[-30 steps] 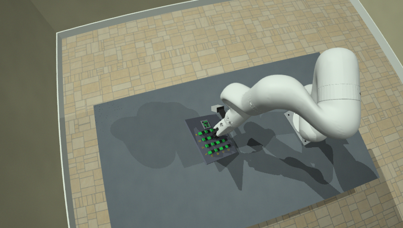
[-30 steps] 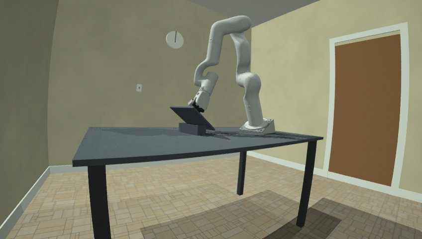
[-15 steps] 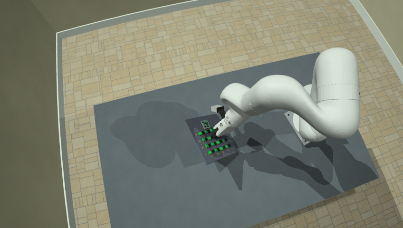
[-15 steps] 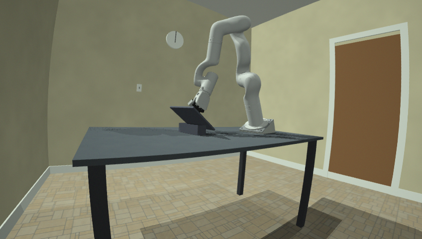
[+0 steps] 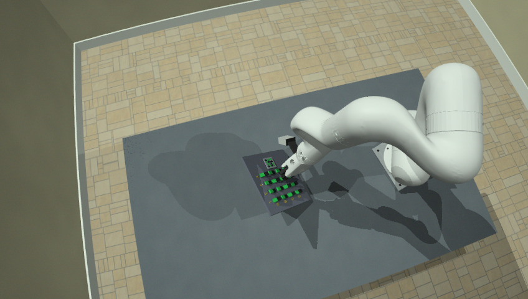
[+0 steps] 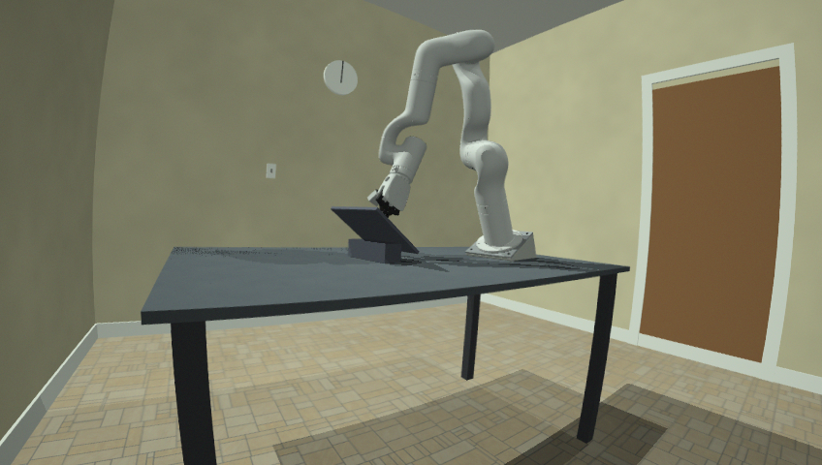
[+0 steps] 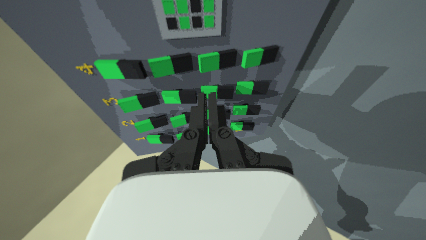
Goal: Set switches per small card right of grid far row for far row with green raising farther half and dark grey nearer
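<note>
Tool clenched on nothing, fingers pressed together, tips at the green half of a switch in the row marked 3, just above mid-frame in the wrist view. Switch grid on a tilted dark panel at mid-frame of the top view, resting on the grey worktop. Small card at the wrist view's top edge, beside the row marked 4.
</note>
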`<state>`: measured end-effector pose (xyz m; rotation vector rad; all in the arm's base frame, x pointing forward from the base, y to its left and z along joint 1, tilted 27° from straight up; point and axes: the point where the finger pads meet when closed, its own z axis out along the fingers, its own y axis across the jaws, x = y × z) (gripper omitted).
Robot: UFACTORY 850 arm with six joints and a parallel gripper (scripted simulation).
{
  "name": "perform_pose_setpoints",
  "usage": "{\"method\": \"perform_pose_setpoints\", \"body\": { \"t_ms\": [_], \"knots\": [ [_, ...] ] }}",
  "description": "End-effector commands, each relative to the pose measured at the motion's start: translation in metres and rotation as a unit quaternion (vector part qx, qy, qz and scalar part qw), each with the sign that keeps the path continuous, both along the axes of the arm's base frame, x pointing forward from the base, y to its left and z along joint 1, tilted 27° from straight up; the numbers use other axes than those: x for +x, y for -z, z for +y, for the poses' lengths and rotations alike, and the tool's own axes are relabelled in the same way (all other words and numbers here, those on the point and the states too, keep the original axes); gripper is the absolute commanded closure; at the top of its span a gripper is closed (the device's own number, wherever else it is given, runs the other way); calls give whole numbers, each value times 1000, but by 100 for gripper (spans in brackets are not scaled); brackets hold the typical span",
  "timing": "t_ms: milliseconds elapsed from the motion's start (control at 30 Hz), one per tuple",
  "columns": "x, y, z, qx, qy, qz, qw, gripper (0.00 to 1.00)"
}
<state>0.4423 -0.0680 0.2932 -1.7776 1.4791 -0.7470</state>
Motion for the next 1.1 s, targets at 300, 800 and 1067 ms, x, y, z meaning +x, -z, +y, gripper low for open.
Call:
{"method": "perform_pose_setpoints", "body": {
  "t_ms": [300,800,1067],
  "knots": [
    [-11,-9,-2,1,-1,0,1000,100],
    [-30,18,24,15,-2,-62,998,100],
    [-57,58,59,30,-1,-150,988,100]
  ]
}}
